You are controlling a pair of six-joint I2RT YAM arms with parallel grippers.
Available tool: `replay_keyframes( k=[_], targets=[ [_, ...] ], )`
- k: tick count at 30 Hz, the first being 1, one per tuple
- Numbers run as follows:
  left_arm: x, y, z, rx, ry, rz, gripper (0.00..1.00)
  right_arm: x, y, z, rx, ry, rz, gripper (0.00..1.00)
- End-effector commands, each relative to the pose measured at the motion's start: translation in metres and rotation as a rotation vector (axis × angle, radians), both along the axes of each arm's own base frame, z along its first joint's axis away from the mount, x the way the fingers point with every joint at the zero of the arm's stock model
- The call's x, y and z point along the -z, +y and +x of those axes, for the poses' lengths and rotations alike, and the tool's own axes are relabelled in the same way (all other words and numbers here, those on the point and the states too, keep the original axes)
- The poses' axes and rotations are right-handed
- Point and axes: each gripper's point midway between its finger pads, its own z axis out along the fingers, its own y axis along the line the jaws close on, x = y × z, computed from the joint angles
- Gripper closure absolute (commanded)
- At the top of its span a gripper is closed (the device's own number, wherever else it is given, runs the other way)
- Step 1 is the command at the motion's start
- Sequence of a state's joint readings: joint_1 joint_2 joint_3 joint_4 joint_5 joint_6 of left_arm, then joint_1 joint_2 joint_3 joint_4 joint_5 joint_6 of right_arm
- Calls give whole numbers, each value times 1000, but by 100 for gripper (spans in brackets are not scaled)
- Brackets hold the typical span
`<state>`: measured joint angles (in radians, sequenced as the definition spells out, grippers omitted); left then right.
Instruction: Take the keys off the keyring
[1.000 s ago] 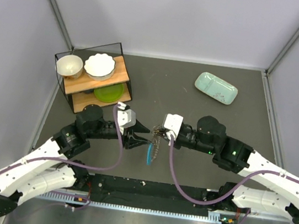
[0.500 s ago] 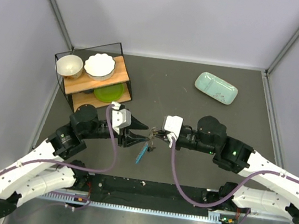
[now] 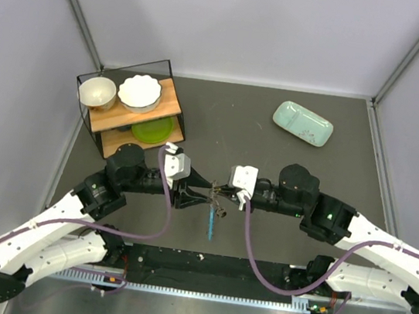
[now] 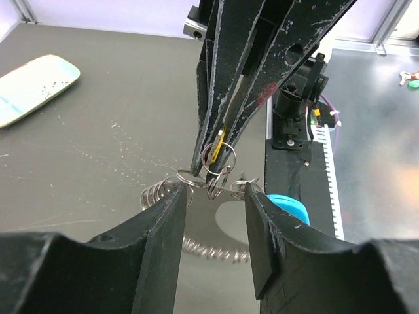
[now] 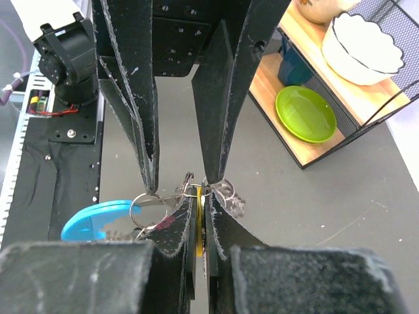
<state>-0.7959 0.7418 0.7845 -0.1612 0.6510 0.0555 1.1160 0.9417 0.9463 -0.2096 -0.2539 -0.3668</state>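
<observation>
The two grippers meet tip to tip over the table's near middle. My right gripper is shut on a thin flat yellow-edged key of the bunch. Small split rings hang at its tips. The blue-covered key dangles below them. The keyring, a coiled silvery wire, sags under the bunch. My left gripper is open, its fingers straddling the rings, tips right at them.
A black wire rack with wooden shelves stands at the back left, holding two white bowls and a green plate. A mint tray lies at the back right. The black base bar runs along the near edge.
The left gripper shifted slightly left and back, staying at the right gripper's tips. The blue key swung left and now hangs straight down. The right gripper stayed shut.
</observation>
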Motion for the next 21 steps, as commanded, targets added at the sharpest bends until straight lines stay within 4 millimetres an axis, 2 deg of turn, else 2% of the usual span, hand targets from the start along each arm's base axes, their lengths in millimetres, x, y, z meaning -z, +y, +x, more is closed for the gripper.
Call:
replay_keyframes(
  k=[1, 4, 21],
  targets=[
    [-26, -2, -5, 33, -58, -49, 54, -31, 2, -4, -29, -58, 103, 100],
    [-26, -2, -5, 36, -61, -52, 55, -31, 2, -4, -34, -59, 106, 100],
    [-22, -7, -16, 103, 5, -63, 72, -30, 3, -1, -10, -37, 114, 100]
  ],
)
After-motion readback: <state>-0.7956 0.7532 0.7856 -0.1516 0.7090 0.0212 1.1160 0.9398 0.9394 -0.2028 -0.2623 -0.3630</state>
